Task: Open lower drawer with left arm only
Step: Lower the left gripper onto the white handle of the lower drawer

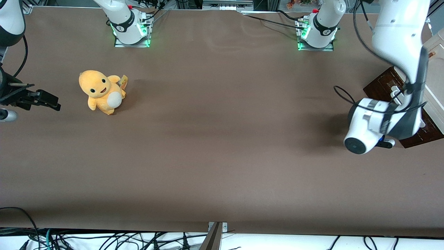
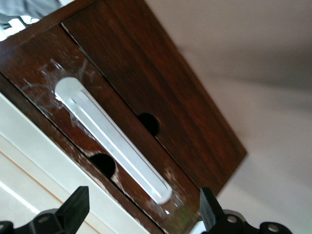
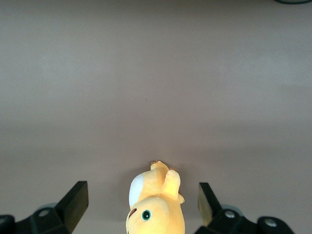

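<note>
The two black fingers [image 2: 73,207] of the gripper [image 2: 141,214] stood spread wide, released, grasping nothing. Between their tips the wrist camera looked straight onto the white bar handle [image 2: 112,139] of the lower drawer [image 2: 63,63]; the handle lay in the gap between the fingers, apart from both, with no contact seen. The dark-brown drawer front showed whitish scuffing around both ends of the handle, and two round dark holes, one on either side of the bar. A second dark-brown panel [image 2: 161,83] adjoined the drawer front along a thin seam. A beige cabinet panel [image 2: 34,161] ran along the drawer's other edge.

In the front view the left arm [image 1: 399,38] reached down at its own end of the bench [image 1: 222,139], its white wrist block [image 1: 367,125] low over the dark wood of the lower drawer [image 1: 381,85], just beside the beige cabinet [image 1: 435,69]. The fingers were hidden there by the wrist.

Well apart, toward the parked arm's end of the bench, an orange plush toy [image 1: 101,91] lay on the table.
</note>
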`<control>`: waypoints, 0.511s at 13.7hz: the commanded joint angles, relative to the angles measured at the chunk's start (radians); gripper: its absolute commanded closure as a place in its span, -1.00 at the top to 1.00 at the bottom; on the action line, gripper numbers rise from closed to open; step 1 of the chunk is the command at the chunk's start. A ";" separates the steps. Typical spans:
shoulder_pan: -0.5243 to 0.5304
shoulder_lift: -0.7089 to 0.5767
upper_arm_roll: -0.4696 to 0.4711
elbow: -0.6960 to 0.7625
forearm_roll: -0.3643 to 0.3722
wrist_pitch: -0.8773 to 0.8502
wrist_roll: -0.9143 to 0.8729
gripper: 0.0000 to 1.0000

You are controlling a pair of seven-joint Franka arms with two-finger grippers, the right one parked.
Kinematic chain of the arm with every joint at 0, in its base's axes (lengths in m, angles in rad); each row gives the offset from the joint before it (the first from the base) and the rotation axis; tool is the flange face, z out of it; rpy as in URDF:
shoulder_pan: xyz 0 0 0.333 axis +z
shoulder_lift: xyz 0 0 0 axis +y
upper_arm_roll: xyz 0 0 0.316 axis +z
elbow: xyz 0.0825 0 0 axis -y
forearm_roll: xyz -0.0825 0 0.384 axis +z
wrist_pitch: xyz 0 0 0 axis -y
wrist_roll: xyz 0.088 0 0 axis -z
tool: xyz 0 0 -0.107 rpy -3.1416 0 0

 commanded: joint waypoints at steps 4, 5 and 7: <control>0.025 0.089 0.007 0.017 0.231 -0.046 -0.058 1.00; 0.037 0.097 0.007 0.018 0.248 -0.046 -0.061 1.00; 0.056 0.118 0.007 0.021 0.277 -0.045 -0.063 1.00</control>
